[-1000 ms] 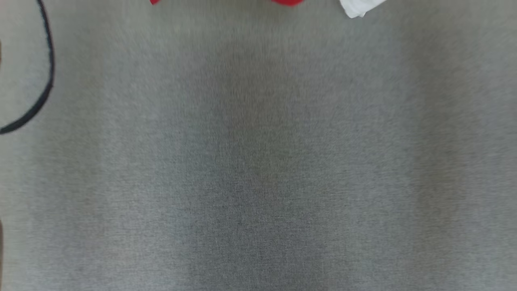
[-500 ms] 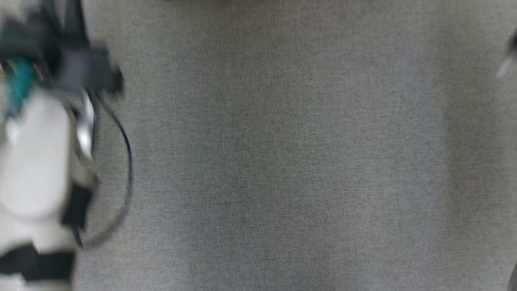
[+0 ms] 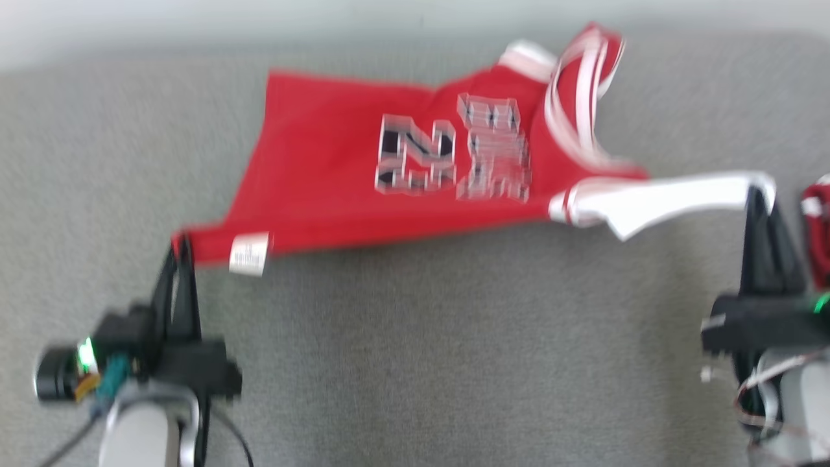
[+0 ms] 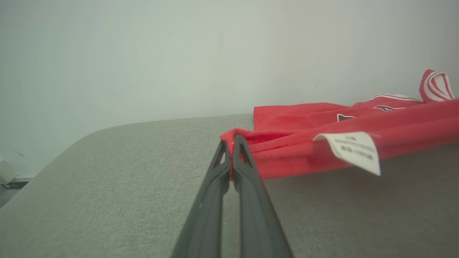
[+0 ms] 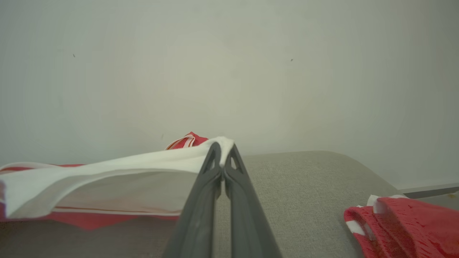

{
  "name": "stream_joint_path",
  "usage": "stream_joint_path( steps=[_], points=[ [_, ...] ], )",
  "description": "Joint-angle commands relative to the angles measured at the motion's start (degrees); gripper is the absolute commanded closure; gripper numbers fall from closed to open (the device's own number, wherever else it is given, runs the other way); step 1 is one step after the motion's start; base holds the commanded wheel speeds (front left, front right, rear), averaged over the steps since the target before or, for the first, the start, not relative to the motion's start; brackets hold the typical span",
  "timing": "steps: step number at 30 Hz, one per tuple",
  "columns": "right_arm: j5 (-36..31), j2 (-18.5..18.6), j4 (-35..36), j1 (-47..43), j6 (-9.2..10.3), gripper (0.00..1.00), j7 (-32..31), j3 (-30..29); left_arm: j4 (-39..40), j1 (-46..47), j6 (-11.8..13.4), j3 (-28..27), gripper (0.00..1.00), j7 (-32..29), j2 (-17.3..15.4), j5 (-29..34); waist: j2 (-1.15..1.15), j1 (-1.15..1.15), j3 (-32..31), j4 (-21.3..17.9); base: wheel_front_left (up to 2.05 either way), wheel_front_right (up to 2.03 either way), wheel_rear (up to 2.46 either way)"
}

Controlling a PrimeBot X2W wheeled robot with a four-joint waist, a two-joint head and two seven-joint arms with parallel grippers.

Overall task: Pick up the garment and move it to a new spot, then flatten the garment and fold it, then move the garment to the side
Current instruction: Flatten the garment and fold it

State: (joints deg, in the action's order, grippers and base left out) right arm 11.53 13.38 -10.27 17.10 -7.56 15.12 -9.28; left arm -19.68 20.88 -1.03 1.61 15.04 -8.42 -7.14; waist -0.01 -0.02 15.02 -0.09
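Note:
The garment is a red jersey with white sleeves and trim and a number print, stretched across the grey padded table between my two grippers. My left gripper is shut on its red hem corner, beside a white label; the left wrist view shows that pinch at the left gripper with the garment running off to the right. My right gripper is shut on the white sleeve end; in the right wrist view, the right gripper holds the white sleeve of the garment lifted off the table.
A second red and white garment lies bunched at the table's right edge, just right of my right gripper, also in the right wrist view as the second garment. A pale wall runs behind the grey table. Its near half is bare fabric.
The head camera has swung up: earlier frames held mostly bare grey table and a blurred left arm, now the whole jersey and both grippers gripping its ends are in view.

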Motion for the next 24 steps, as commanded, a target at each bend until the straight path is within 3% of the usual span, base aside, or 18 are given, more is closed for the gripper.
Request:
stream_joint_path(
  steps=[1, 19, 24],
  points=[
    [-0.1, -0.5, 0.2, -2.5, 0.15, 1.0, 0.0, -0.7, 0.4, -3.3, 0.0, -1.5, 1.0, 0.2, 0.3, -0.1, 0.01, 0.02, -9.5, -1.7, 0.0, 0.0, 0.0],
    [-4.0, -2.9, -0.3, -21.6, 0.19, 1.0, 0.0, -0.2, 1.6, -24.7, -2.5, -8.5, 1.0, 0.2, 4.8, 1.6, 0.01, 0.02, -19.6, -4.2, 0.0, 0.0, 0.0],
    [-5.4, -1.5, -0.9, -25.9, 0.19, 1.0, 0.0, 0.5, 1.8, -29.5, -0.9, -6.9, 1.0, 0.2, 5.3, 2.2, 0.01, 0.02, -20.9, -4.5, 0.0, 0.0, 0.0]
  ],
)
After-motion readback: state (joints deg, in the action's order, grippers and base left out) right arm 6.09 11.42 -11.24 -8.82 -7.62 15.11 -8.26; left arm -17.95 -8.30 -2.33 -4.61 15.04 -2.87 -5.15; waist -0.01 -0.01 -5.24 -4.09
